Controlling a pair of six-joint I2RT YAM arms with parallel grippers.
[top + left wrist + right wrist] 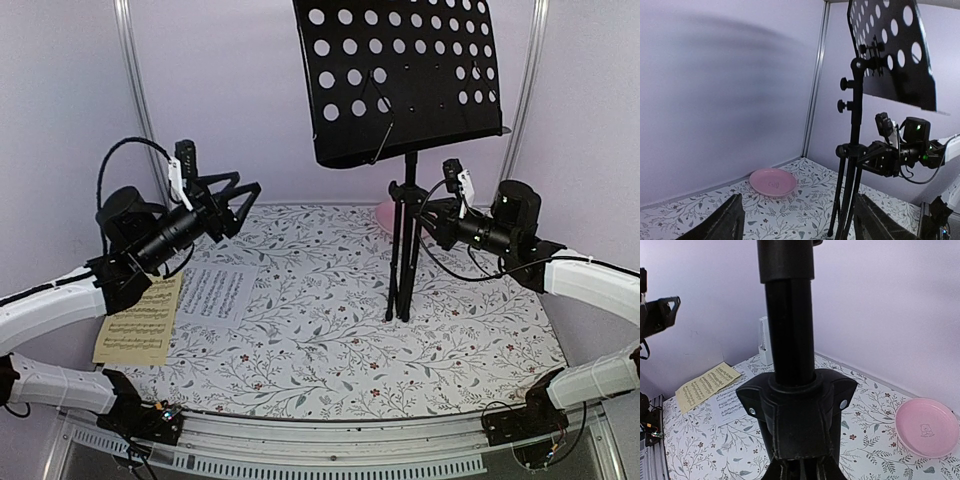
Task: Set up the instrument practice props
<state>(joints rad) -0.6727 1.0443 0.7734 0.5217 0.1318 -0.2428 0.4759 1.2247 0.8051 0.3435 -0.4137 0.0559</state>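
Top external view: the music stand [409,170] is upright on the patterned surface [320,350], right of centre, with its pole vertical and its perforated desk high. The right tool [427,215] meets the pole level from the right, low down above the legs, and appears to touch it. The left tool [243,205] is raised at the left, spread wide and holding nothing, well apart from the stand. Below it, to the near left, the yellowish sheet [140,320] and the white sheet [215,293] lie flat side by side, long axes running near to far. Left wrist view: its own fingers [722,222] stand wide at the lower corners. Across the scene the right tool reaches the collar [854,150] on the pole, and a pink plate [772,181] rests by the far wall. Right wrist view: the pole fills the centre, directly ahead and very close. The tool's own fingers show at the bottom centre, closed on the stand. Judgement: any shift of the stand falls to the right arm and depends on holding that vertical axis square to the tool.
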